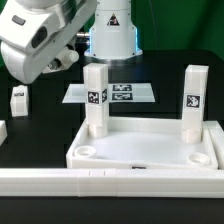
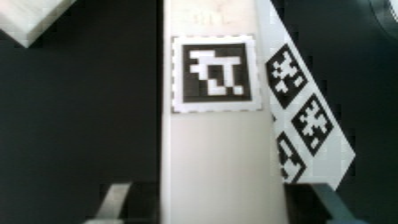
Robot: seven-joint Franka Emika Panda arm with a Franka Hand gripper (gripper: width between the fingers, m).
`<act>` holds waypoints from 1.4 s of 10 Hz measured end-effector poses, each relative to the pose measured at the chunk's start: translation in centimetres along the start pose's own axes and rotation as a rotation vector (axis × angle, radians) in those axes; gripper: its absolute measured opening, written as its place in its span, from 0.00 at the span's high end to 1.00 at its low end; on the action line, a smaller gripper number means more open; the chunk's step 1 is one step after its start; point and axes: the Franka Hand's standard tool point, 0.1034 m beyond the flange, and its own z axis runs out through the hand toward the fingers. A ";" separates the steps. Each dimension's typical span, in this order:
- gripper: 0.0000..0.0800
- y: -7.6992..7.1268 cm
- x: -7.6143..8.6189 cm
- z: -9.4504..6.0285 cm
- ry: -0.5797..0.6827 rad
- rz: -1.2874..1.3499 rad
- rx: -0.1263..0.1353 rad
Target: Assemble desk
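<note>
On desk top (image 1: 150, 150), two legs (image 1: 95, 100) upright

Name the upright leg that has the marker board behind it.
The leg in the desk top's corner on the exterior view's left; the other upright leg has black table behind.

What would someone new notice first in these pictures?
The leg on the exterior view's left and the leg on its right stand upright at the far side of the desk top. In the wrist view the gripper is closed on a tagged leg, and the marker board lies beside it.
</note>
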 end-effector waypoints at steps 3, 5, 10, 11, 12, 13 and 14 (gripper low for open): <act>0.64 0.6 1.1 -0.7 -0.003 -0.053 -0.021; 0.64 0.6 1.0 -0.7 -0.002 -0.061 -0.020; 0.64 0.8 0.7 -0.6 -0.003 -0.238 -0.019; 0.64 0.8 0.6 -0.6 -0.003 -0.276 -0.019; 0.64 0.9 0.4 -0.6 -0.005 -0.340 -0.019; 0.64 0.9 0.3 -0.6 -0.006 -0.367 -0.019; 0.64 1.0 0.2 -0.6 -0.007 -0.384 -0.019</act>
